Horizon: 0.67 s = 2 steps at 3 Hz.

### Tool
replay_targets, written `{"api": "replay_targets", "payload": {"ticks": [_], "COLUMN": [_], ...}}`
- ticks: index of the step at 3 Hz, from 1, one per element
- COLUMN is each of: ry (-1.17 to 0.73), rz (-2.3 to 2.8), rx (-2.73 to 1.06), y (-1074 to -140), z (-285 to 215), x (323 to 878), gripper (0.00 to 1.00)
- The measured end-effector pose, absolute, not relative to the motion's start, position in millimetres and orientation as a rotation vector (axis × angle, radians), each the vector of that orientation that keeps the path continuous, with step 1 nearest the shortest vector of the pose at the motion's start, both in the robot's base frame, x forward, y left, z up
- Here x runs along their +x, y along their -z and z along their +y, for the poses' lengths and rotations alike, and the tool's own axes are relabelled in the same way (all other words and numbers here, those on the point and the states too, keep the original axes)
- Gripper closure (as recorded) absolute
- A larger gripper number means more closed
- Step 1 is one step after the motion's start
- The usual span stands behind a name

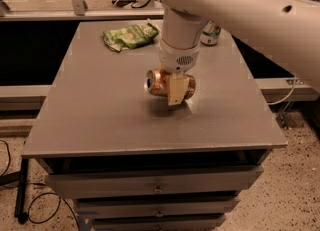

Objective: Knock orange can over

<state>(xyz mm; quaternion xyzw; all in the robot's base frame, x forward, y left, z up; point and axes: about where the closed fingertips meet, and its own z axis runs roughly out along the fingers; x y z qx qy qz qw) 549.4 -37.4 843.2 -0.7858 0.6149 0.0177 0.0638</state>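
The orange can [159, 82] is a shiny orange-copper can turned on its side, with its silver top facing left. My gripper [175, 93] comes straight down from the white arm and is opening around the can, with one tan finger [178, 89] across its near side. The can is low over the middle of the grey table [100, 120], with its shadow right below it. I cannot tell whether it touches the tabletop. The far finger is hidden behind the can.
A green snack bag [131, 36] lies at the table's back left. A white-and-green can [210, 33] stands upright at the back right, partly behind the arm. Drawers sit below the table's front edge.
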Motion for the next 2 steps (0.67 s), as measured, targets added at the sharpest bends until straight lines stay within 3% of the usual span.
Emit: {"api": "replay_targets", "payload": {"ticks": [2], "ry": [-0.072], "rz": [1.797], "rx": [-2.427], "y": [-838.3], "z": [-21.2], "x": [542.5], "gripper": [0.13]}}
